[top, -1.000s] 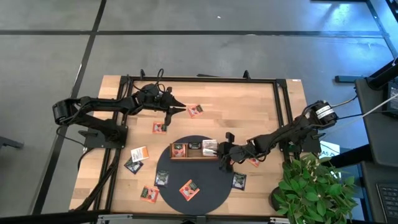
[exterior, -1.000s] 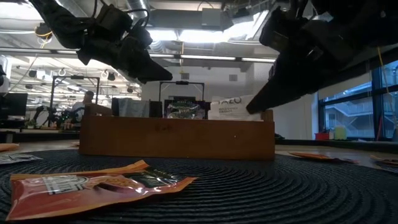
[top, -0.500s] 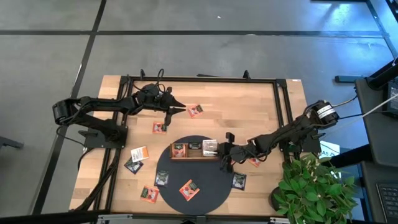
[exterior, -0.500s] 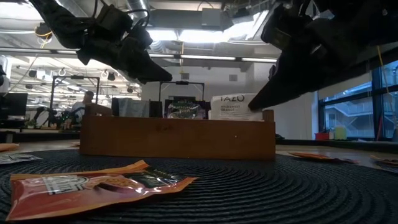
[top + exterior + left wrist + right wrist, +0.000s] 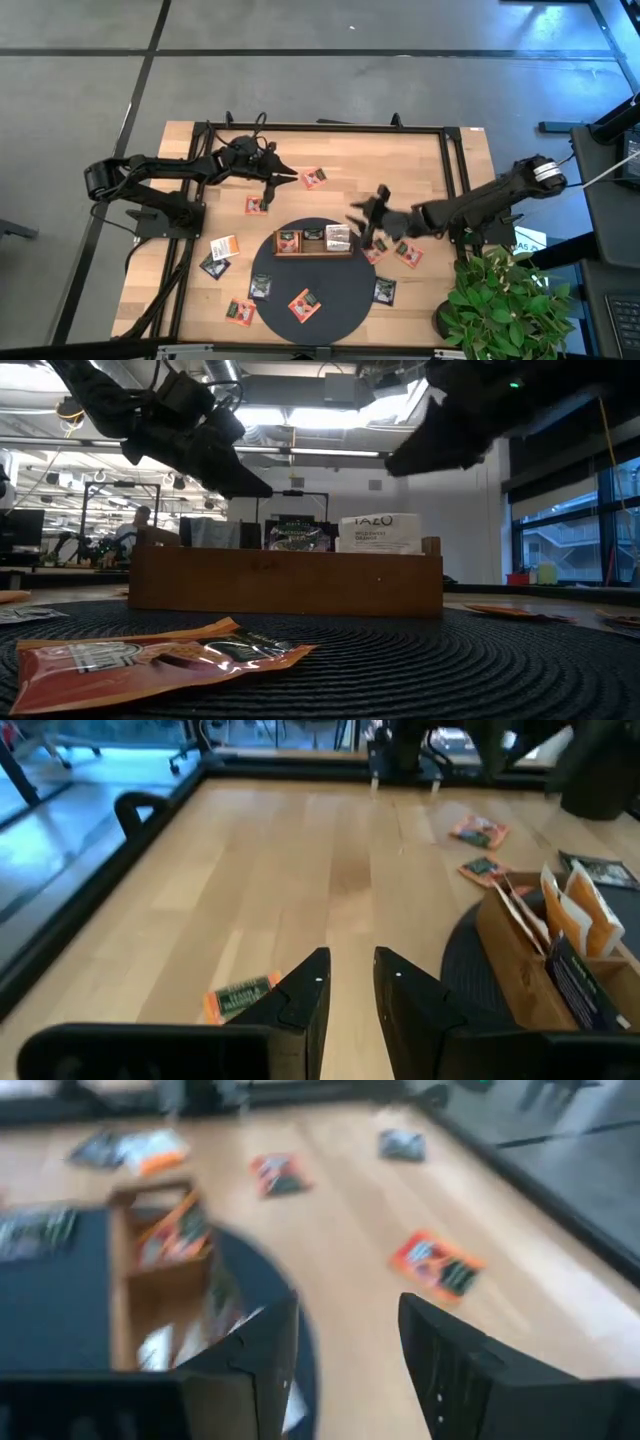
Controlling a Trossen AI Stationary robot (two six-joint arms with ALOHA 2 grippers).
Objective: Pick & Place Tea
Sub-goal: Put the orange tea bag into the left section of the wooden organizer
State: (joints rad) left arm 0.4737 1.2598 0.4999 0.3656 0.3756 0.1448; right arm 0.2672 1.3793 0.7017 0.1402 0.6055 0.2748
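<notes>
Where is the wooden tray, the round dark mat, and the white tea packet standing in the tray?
wooden tray (image 5: 285, 582), low view, on its front wall.
round dark mat (image 5: 335, 290), high view, on a bare part near its front edge.
white tea packet (image 5: 378, 533), low view, on its printed face.

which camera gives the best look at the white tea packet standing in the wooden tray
The low view: the white tea packet stands upright above the tray wall, label facing the camera. The high view shows only its top; the left wrist view shows it edge-on; the right wrist view blurs it.
</notes>
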